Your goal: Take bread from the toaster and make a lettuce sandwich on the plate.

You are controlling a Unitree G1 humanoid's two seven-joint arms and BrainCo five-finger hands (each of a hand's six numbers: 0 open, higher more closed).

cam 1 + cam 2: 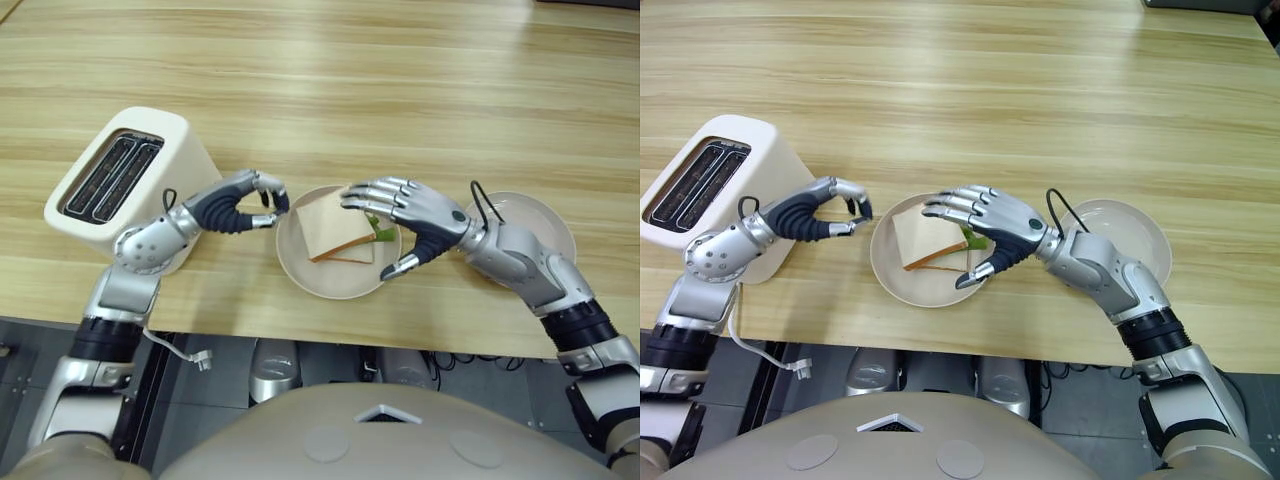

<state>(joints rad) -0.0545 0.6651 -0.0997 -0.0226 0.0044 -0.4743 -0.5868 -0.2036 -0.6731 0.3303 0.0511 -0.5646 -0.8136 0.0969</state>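
Low centre, the round beige plate carries the white-bread sandwich, green lettuce peeking out, under the right robot hand, spread wide and empty. Beside it the left robot hand curls empty; assembly looks finished, so withdrawing clear seems next.

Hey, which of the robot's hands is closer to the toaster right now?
Left. The left hand sits just beside the toaster, between it and the plate; the right hand is farther off, over the sandwich on that plate.
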